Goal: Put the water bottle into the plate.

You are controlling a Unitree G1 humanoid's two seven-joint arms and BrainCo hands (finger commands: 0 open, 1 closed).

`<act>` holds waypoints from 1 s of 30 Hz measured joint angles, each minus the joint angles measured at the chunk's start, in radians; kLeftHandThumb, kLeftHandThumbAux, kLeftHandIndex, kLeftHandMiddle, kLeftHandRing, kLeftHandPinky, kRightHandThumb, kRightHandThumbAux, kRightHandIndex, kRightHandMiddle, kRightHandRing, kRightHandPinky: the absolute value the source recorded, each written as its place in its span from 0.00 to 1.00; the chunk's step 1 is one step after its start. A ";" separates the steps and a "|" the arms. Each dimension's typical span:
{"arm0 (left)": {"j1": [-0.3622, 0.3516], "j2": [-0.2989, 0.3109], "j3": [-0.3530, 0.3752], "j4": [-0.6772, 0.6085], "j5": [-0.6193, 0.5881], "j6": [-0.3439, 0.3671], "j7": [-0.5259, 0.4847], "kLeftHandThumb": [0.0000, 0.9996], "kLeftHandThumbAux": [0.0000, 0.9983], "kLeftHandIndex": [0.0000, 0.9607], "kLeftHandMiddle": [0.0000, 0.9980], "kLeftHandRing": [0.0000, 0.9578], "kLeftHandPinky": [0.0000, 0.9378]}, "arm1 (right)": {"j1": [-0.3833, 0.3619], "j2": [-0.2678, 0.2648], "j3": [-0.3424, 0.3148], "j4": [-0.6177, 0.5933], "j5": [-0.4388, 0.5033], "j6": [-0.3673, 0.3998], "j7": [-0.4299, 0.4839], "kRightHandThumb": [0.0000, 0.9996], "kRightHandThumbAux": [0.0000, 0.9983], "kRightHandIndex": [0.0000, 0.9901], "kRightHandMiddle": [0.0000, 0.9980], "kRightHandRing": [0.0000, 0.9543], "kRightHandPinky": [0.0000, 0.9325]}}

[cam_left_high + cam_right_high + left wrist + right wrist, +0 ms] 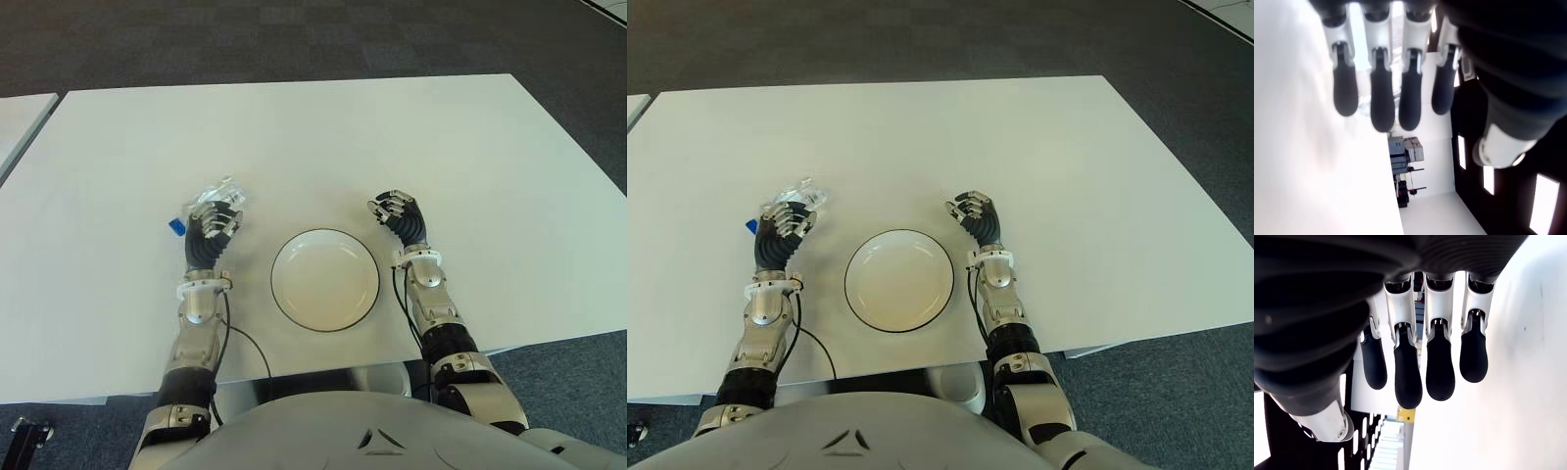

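A: Where is the water bottle right now?

B: It lies on the white desk, left of the plate and a little farther from the robot. It is a clear, crumpled-looking bottle on its side, with its blue cap toward the left.

A: Is the left robot hand holding it?

B: In the eye views that hand shows at the near side of the bottle, with the fingertips over its body. Whether they press on it I cannot tell. In the left wrist view the fingers hang out fairly straight, side by side, with nothing clasped between them, so the hand reads as loose and holding nothing.

A: And the plate?

B: White and round with a dark rim, it sits between the two forearms near the desk's front edge. Nothing lies in it.

A: What about the right robot hand?

B: It shows just right of the plate, beyond its far rim. The right wrist view shows its fingers relaxed and gently bent, with nothing in them.
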 measured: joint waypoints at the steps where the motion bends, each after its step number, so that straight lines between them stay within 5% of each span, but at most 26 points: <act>1: 0.016 0.009 -0.011 -0.080 0.098 0.009 0.068 0.83 0.68 0.41 0.49 0.58 0.55 | 0.000 0.000 0.000 -0.001 0.000 0.000 0.000 0.71 0.73 0.44 0.63 0.67 0.68; 10: 0.045 0.040 -0.035 -0.224 0.383 0.119 0.260 0.83 0.68 0.41 0.50 0.62 0.64 | 0.000 0.004 0.003 -0.003 0.000 0.000 0.000 0.71 0.73 0.44 0.63 0.67 0.65; 17: -0.026 0.146 -0.029 -0.187 0.506 0.215 0.371 0.84 0.68 0.42 0.51 0.63 0.63 | 0.000 0.004 0.006 -0.004 -0.001 0.000 -0.001 0.71 0.73 0.44 0.63 0.67 0.64; 21: -0.048 0.172 -0.037 -0.188 0.566 0.283 0.416 0.84 0.67 0.45 0.47 0.51 0.52 | 0.001 0.004 0.007 -0.004 -0.002 0.001 -0.005 0.71 0.73 0.44 0.64 0.67 0.66; 24: -0.060 0.186 -0.055 -0.190 0.609 0.345 0.421 0.75 0.70 0.44 0.34 0.35 0.37 | 0.000 0.005 0.008 -0.004 -0.002 0.002 -0.004 0.71 0.73 0.44 0.64 0.68 0.67; 27: -0.082 0.215 -0.078 -0.173 0.650 0.399 0.420 0.60 0.58 0.23 0.22 0.20 0.20 | 0.000 0.005 0.008 -0.004 -0.002 0.002 -0.004 0.71 0.73 0.44 0.63 0.67 0.67; 30: -0.130 0.263 -0.095 -0.119 0.672 0.435 0.420 0.55 0.53 0.13 0.13 0.11 0.10 | 0.000 0.005 0.008 -0.004 -0.003 0.002 -0.004 0.71 0.73 0.44 0.63 0.67 0.66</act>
